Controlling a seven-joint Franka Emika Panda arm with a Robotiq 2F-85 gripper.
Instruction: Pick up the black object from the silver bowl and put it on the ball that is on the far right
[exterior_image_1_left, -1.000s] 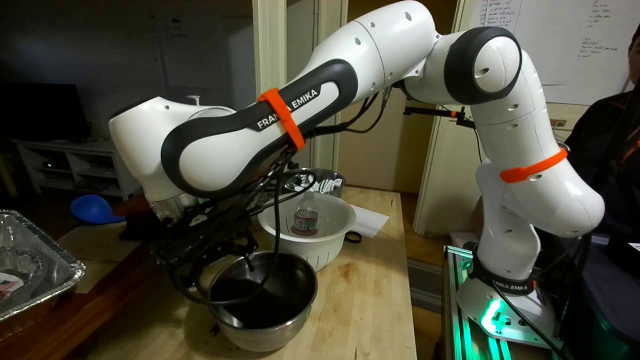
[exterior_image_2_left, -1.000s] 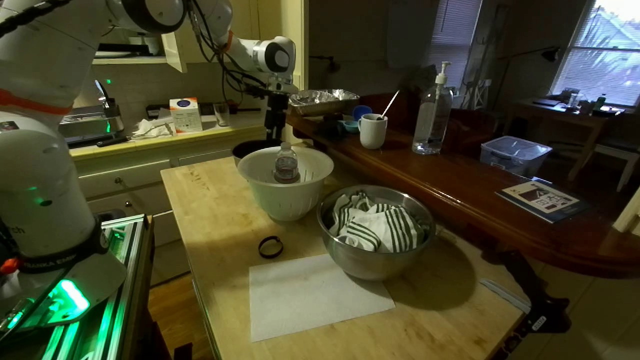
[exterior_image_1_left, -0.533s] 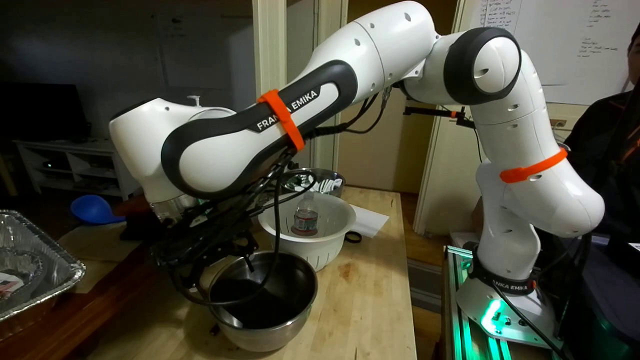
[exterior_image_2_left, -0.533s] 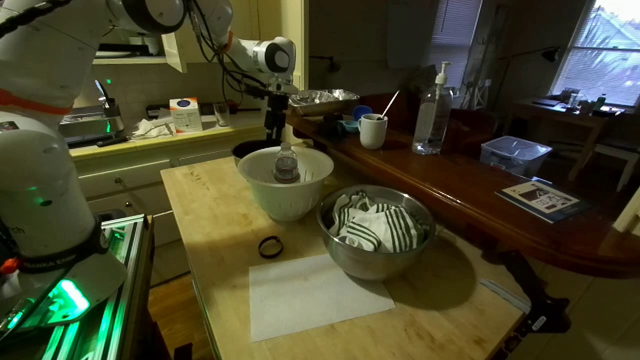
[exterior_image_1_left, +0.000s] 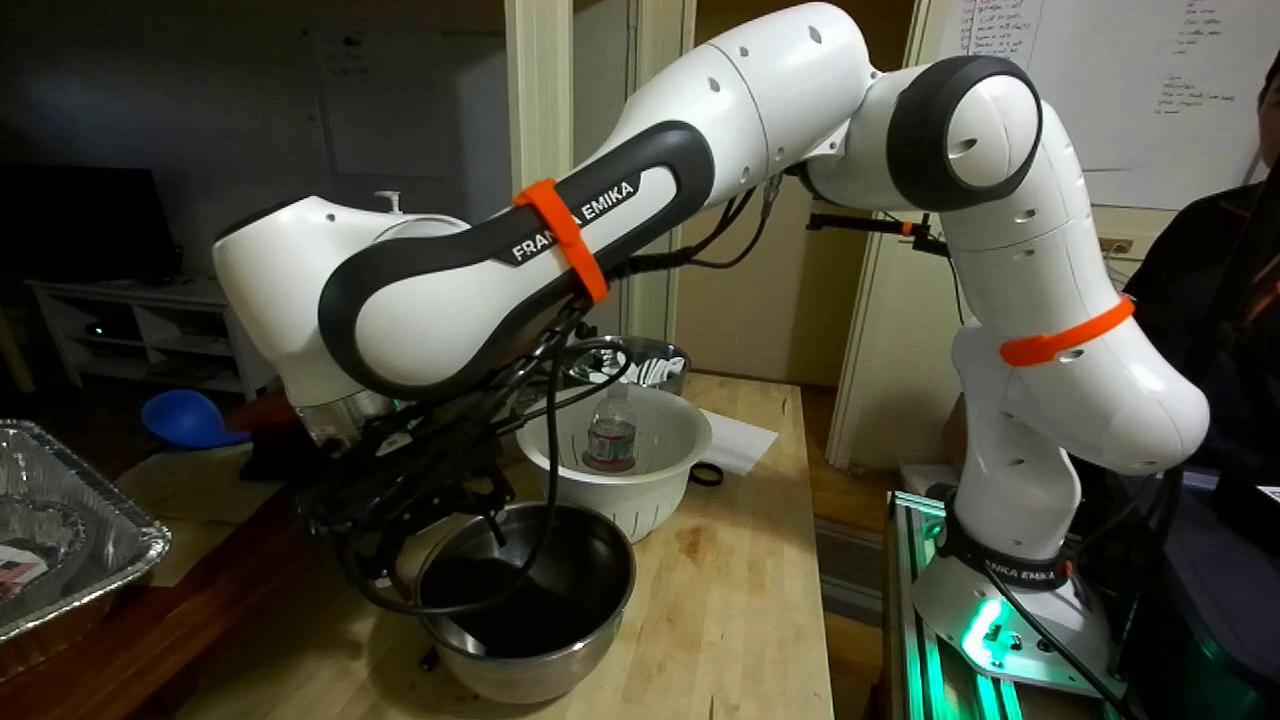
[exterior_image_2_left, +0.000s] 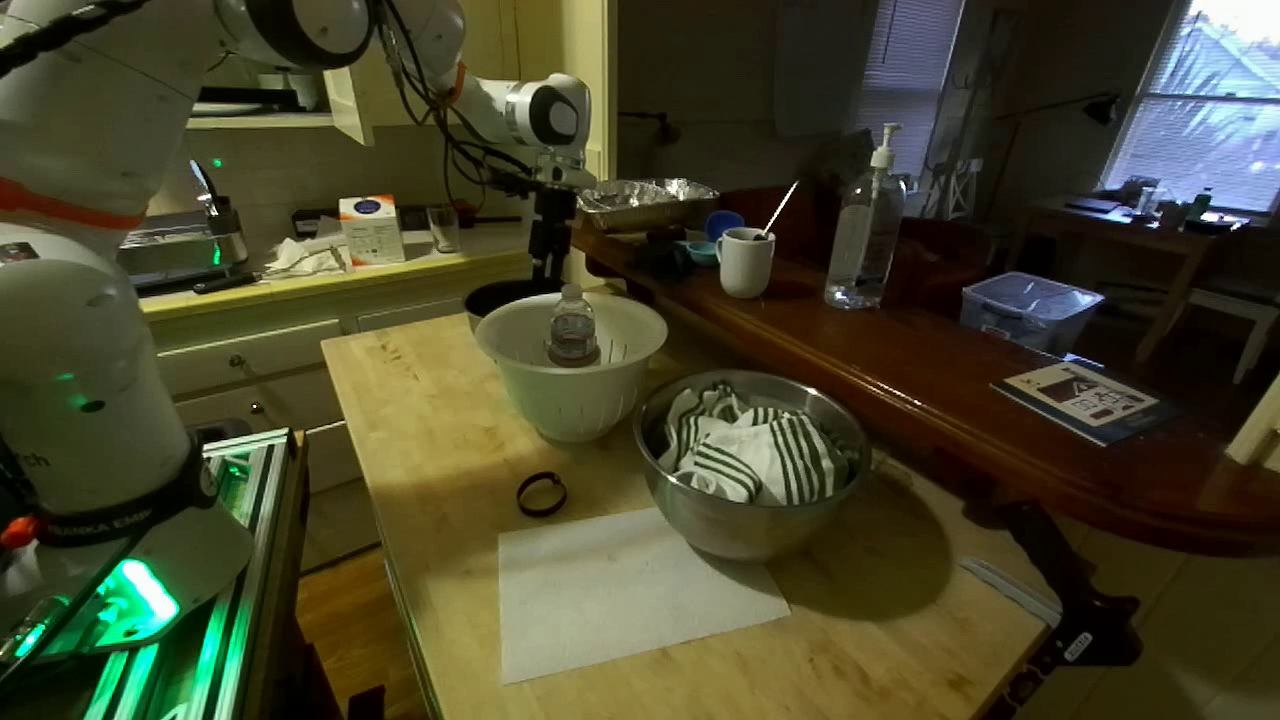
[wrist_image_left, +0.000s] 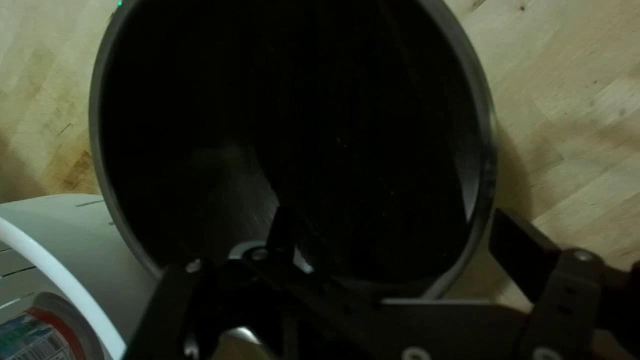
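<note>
In the wrist view the claw (wrist_image_left: 392, 225) has its jaws well apart, the 2 fingers (wrist_image_left: 525, 250) spread either side of the rim of the silver bowl (wrist_image_left: 95, 130). Seen from here, 1 finger crosses the bowl's inside and the 2nd shows over the wooden table (wrist_image_left: 575, 125), just past the rim. I cannot tell whether the tips are above the rim or down around it. The black object (wrist_image_left: 360, 165) lies inside the silver bowl, ahead of the claw; its outline melts into the shaded steel, so its shape is hard to make out. On the claw's left in this view, just beside the silver bowl, is the slotted white bowl (wrist_image_left: 59, 280), with a bottle (wrist_image_left: 42, 335) in it.

In an exterior view the white arm (exterior_image_1_left: 640, 230) reaches across the table, and the claw at its end is lost among black cables (exterior_image_1_left: 440, 440), at the silver bowl's left side as pictured. Further left of the claw are a foil tray (exterior_image_1_left: 110, 530) and a blue ladle (exterior_image_1_left: 185, 420).

In an exterior view the claw points straight down behind the white bowl, which hides most of the silver bowl beneath it. Nearer the camera than the claw are a steel bowl (exterior_image_2_left: 740, 530) holding a striped towel (exterior_image_2_left: 760, 455), a white sheet (exterior_image_2_left: 620, 600) and a black ring (exterior_image_2_left: 542, 512). Right of the claw, on a brown counter (exterior_image_2_left: 900, 390), stand a mug (exterior_image_2_left: 746, 265) and a pump bottle (exterior_image_2_left: 863, 245).
</note>
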